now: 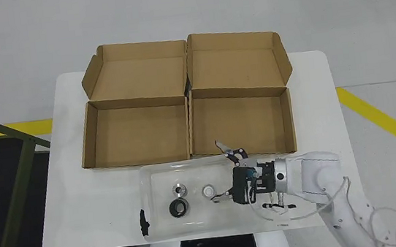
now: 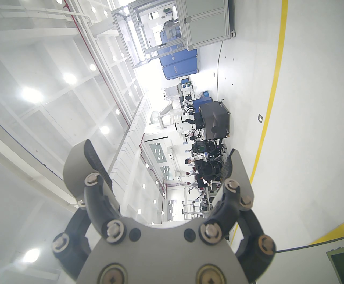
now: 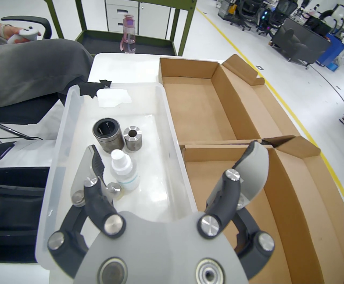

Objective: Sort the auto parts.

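Standing upright in the bin [image 3: 168, 113], the bottle [image 3: 124, 169] sits beside the spread right hand [image 3: 174, 149].

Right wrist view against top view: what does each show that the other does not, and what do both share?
The right wrist view adds a small metal nut lying beside the white bottle, and a pink drinking bottle on a green cart beyond the table. The top view adds the table's whole outline and the white arm carrying the right claw. Both share the open claw, the clear bin holding a black bearing, a steel bushing and the white bottle, and two open cardboard boxes beside it.
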You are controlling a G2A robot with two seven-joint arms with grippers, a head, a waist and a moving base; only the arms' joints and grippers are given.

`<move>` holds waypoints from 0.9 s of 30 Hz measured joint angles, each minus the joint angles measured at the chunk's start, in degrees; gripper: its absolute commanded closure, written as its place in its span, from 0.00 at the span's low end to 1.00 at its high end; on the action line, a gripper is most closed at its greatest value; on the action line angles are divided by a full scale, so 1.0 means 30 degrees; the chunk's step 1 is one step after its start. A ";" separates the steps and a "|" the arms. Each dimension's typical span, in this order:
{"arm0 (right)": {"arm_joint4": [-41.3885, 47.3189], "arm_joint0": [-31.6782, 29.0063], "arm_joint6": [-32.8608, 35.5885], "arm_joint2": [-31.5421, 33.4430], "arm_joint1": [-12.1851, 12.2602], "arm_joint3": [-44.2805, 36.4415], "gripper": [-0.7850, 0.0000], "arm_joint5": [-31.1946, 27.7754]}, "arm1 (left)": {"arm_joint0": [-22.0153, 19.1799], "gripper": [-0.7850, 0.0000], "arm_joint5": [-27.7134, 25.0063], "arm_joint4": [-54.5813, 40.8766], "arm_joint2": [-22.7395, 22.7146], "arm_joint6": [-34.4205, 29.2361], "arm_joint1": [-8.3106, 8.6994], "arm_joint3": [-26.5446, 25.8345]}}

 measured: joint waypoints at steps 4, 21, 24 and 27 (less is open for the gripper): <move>0.0396 0.0711 0.0878 -0.1135 0.0100 0.0173 0.00 0.0008 | 0.0000 0.00 0.0000 0.0000 0.0000 0.0000 0.0000 0.0000; 0.2306 0.2069 0.4988 -0.3913 0.1116 0.0855 0.00 0.0009 | 0.0000 0.00 0.0000 0.0000 0.0000 0.0000 0.0000 0.0000; 0.2730 0.2122 0.5384 -0.3951 0.1312 0.0942 0.00 0.0009 | 0.0000 0.00 0.0000 0.0000 0.0000 0.0000 0.0000 0.0000; 0.3051 0.2177 0.5523 -0.3917 0.1469 0.1145 0.05 0.0008 | 0.0000 0.00 0.0000 0.0000 0.0000 0.0000 0.0000 0.0000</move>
